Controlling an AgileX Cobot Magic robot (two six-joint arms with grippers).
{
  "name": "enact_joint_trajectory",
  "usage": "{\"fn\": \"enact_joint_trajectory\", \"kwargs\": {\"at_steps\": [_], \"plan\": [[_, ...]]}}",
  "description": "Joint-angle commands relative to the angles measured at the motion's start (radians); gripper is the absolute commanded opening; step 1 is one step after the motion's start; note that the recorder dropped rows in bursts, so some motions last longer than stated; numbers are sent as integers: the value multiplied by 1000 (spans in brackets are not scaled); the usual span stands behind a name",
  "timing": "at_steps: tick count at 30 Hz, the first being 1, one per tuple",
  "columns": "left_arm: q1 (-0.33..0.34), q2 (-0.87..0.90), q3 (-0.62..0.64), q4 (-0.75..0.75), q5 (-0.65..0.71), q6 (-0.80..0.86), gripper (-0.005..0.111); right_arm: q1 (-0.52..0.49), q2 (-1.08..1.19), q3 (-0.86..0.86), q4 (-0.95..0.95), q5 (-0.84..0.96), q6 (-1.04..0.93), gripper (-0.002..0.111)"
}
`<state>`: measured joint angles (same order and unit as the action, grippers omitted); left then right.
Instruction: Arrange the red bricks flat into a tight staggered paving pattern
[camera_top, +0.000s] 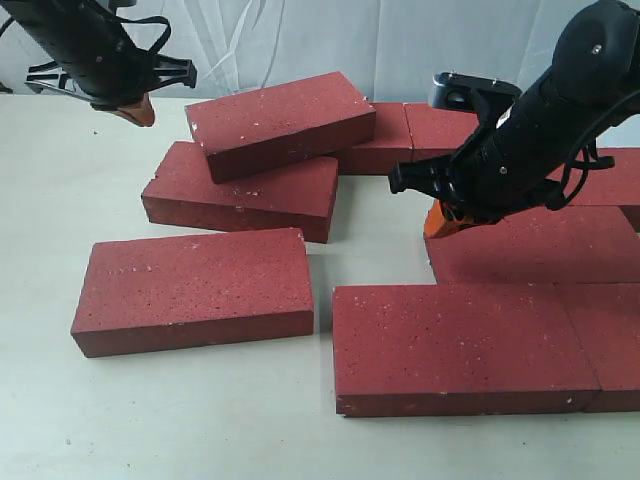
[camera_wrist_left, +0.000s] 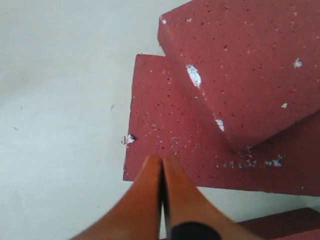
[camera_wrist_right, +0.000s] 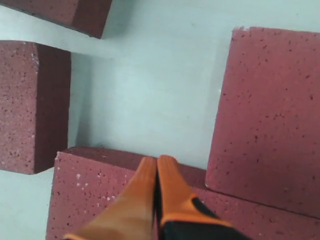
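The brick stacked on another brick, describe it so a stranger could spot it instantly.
On the pale table, look to the back left, just beside the left hand. Two bricks overlap there, and it is the upper brick. It alone lies on a lower brick, skewed across it, while the others lie on the table.

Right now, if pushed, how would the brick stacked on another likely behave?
Probably rigid and heavy: the stacked brick looks thick and solid. Its gritty face suggests it would drag rather than glide over the lower brick. Overhanging that brick, it might tip off.
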<state>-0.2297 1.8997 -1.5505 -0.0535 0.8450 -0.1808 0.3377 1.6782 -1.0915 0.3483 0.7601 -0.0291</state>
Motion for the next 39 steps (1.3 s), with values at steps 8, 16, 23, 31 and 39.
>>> {"fn": "enact_joint_trajectory", "kwargs": {"at_steps": [8,16,23,31,39], "plan": [[-1,56,-4,-53,-100,-21,0,1,-12,-1,106,-7,-6,-1],[-1,176,-4,-116,-122,-21,0,1,-12,-1,108,-10,-6,-1],[-1,223,-4,-322,-240,-19,0,1,-12,-1,111,-8,-6,-1],[-1,262,-4,-343,-349,-19,0,1,-17,-1,123,-4,-6,-1],[-1,298,-4,-459,-389,-19,0,1,-22,-1,123,3,-24,-1]]}}
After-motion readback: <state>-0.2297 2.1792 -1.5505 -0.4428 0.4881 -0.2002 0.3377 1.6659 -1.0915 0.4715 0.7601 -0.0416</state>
